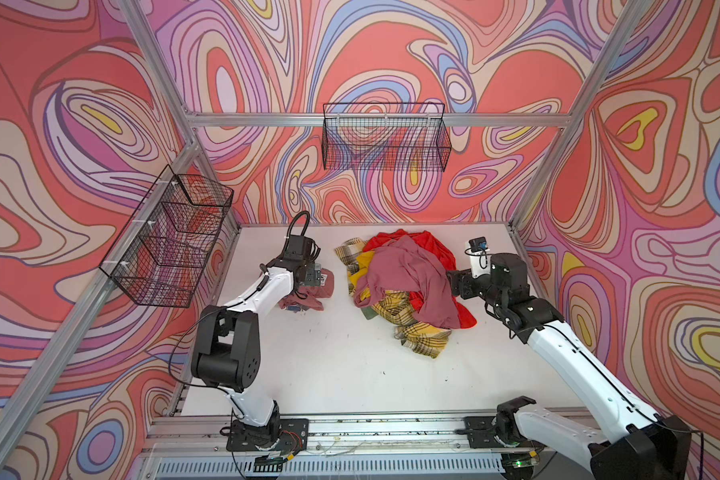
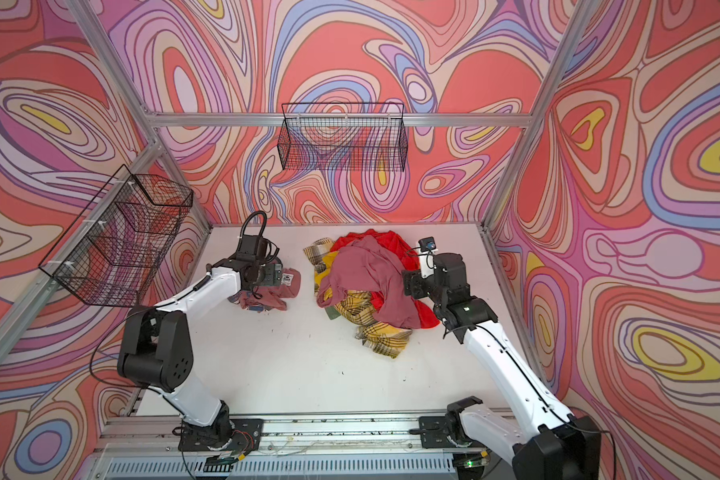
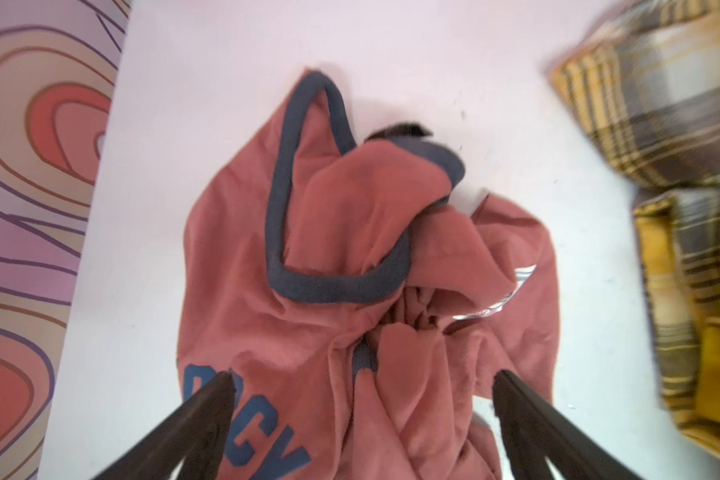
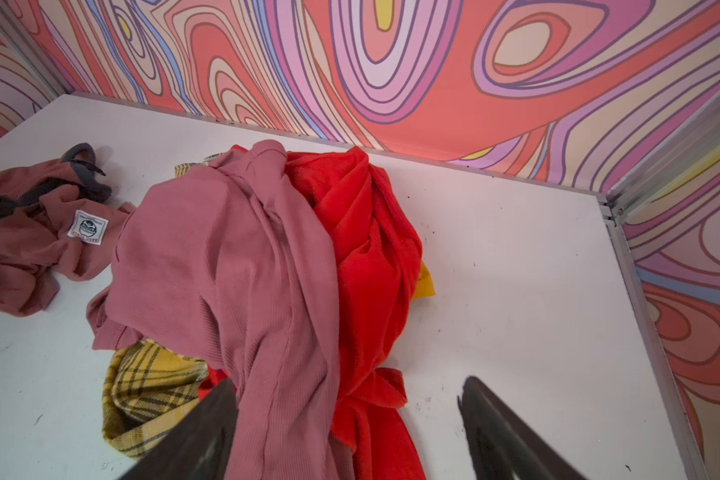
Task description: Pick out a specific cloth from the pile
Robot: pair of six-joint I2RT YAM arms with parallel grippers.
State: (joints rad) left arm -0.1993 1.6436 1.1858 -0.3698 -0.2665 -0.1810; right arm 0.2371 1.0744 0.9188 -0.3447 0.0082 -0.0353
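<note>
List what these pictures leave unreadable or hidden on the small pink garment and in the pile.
- Blue lettering on the cloth: left wrist view, cut off by the left gripper and the picture's edge.
- Label patch print: right wrist view, too small to read.
- Lower layers of the pile: both top views, covered by the large pink cloth.

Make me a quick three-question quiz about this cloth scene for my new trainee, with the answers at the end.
1. True or false: the small pink garment lies on the table, apart from the pile.
2. Which cloth drapes over the top of the pile? A plaid cloth; B large pink cloth; C mustard cloth.
3. Fill in: above the small pink garment, the left pincer is ____.
Key: 1 true; 2 B; 3 open.
</note>
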